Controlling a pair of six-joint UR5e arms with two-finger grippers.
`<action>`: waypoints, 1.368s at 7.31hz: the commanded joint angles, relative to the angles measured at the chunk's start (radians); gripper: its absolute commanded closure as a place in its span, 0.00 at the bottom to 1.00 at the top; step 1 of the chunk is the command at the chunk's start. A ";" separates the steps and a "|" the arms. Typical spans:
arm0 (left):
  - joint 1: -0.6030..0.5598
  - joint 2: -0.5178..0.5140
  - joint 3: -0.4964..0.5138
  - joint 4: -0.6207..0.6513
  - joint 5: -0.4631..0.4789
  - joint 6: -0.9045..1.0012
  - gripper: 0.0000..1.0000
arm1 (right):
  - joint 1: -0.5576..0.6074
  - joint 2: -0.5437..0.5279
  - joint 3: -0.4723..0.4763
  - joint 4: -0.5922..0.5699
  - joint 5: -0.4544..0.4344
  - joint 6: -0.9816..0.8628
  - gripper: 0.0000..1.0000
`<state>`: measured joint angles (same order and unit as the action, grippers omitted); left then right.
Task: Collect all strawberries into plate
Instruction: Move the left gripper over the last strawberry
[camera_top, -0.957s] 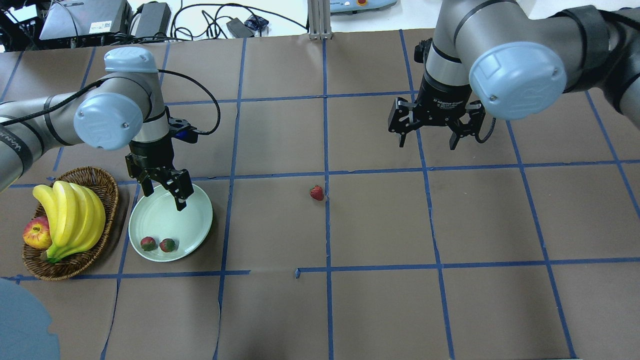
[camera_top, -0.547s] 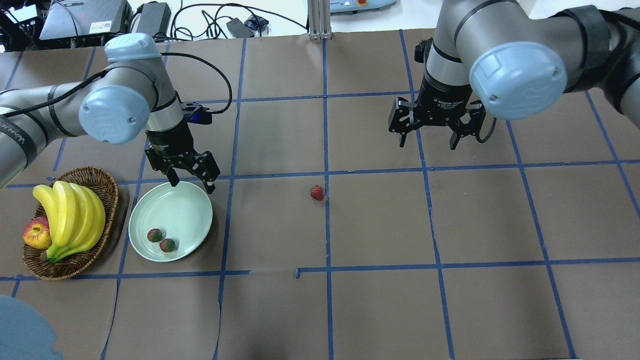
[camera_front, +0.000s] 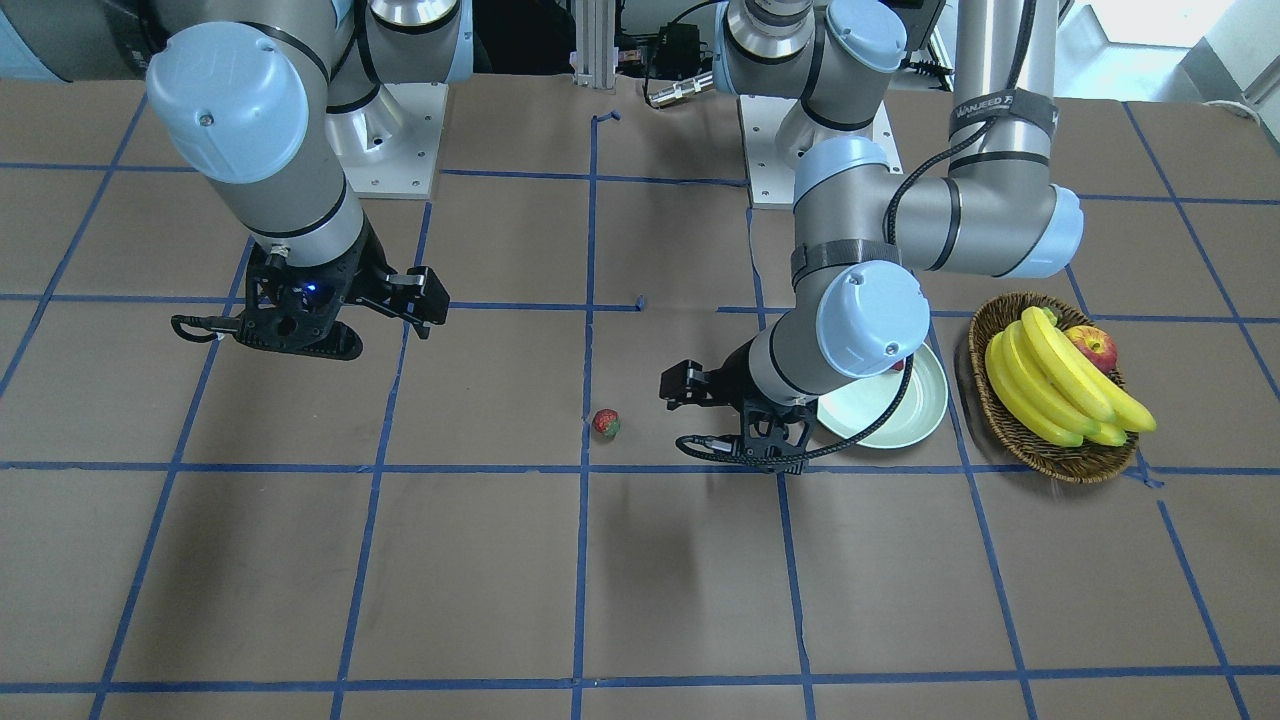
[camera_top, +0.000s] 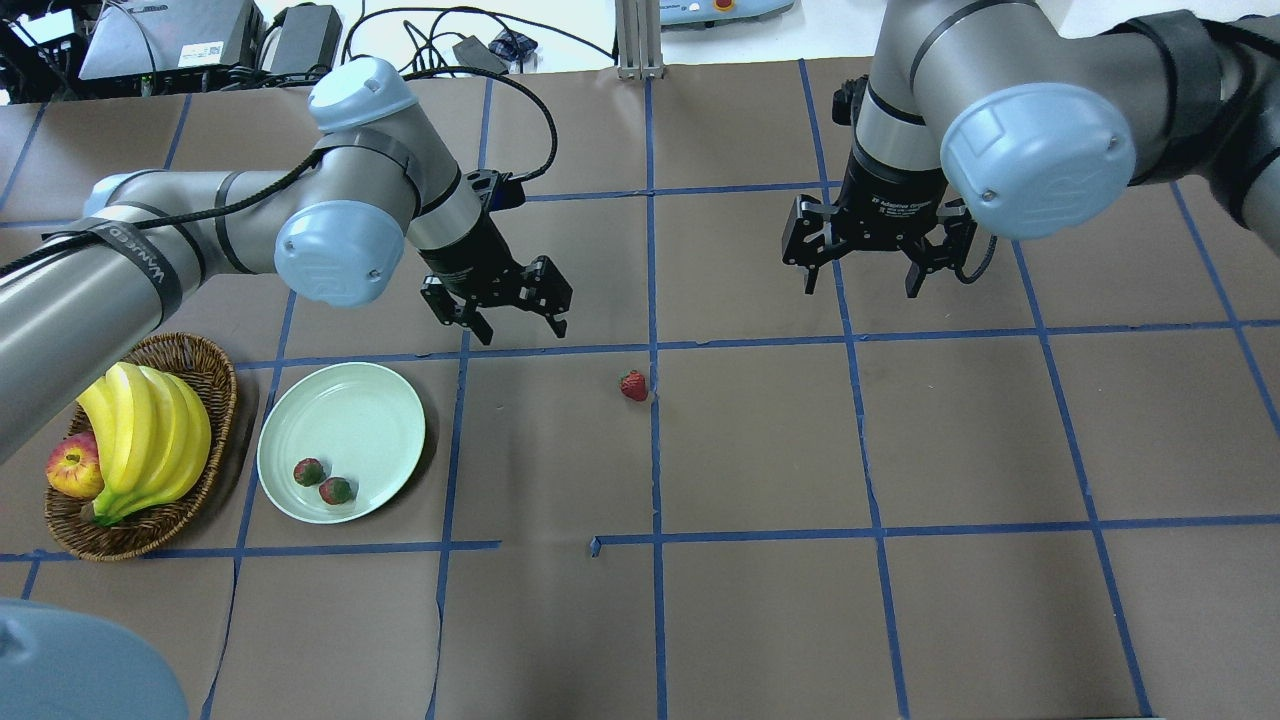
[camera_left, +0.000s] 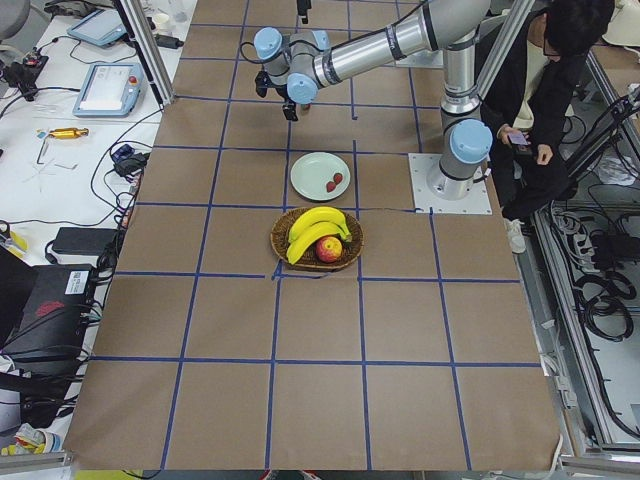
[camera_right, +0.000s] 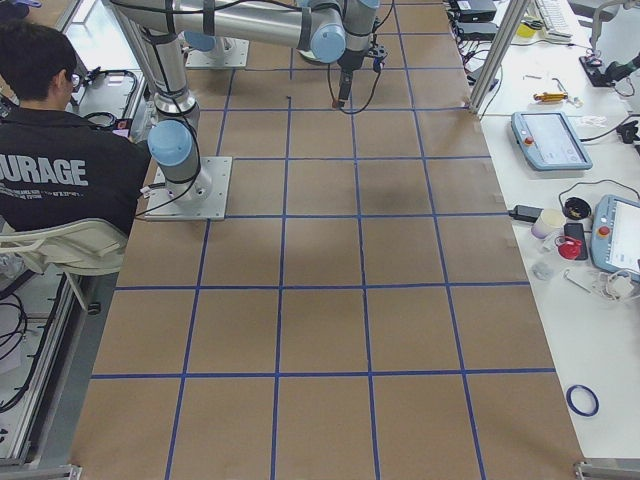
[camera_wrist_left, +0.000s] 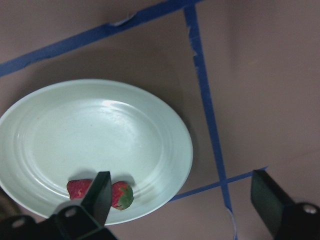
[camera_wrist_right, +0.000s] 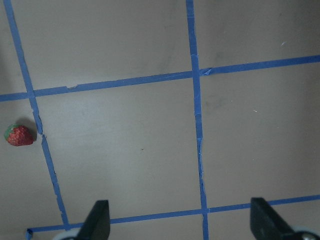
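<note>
The pale green plate (camera_top: 350, 415) lies at the left of the table and holds two strawberries (camera_top: 309, 471) (camera_top: 335, 490). A third strawberry (camera_top: 633, 385) lies on the brown table near the middle, just beside a blue tape line. My left gripper (camera_top: 523, 334) is open and empty, above the table between the plate and the lone strawberry, a little farther back. Its wrist view shows the plate (camera_wrist_left: 100, 130) with both strawberries (camera_wrist_left: 122, 195) behind one finger. My right gripper (camera_top: 860, 291) is open and empty, raised to the right of the lone strawberry, which shows in its wrist view (camera_wrist_right: 20, 135).
A brown wicker basket (camera_top: 215, 385) with bananas (camera_top: 140, 440) and an apple (camera_top: 72, 468) stands left of the plate. Blue tape lines grid the table. Cables and devices lie beyond the far edge. A person (camera_left: 545, 90) sits behind the robot's base.
My left gripper has moved from above the plate to the right and back, toward the table's middle. One strawberry in the plate shifted slightly. The right arm has not moved.
</note>
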<state>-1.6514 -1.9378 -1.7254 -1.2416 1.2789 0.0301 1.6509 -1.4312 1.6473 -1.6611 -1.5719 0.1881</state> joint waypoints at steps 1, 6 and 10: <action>-0.063 -0.056 -0.002 0.042 -0.067 -0.094 0.00 | -0.003 -0.002 -0.001 0.001 -0.010 -0.009 0.00; -0.123 -0.144 -0.003 0.099 -0.112 -0.256 0.05 | -0.017 -0.008 0.000 0.020 -0.008 -0.006 0.00; -0.131 -0.168 -0.003 0.116 -0.112 -0.254 0.62 | -0.017 -0.008 0.012 0.009 -0.008 -0.004 0.00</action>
<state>-1.7796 -2.0990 -1.7291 -1.1320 1.1677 -0.2247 1.6337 -1.4377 1.6553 -1.6480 -1.5800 0.1829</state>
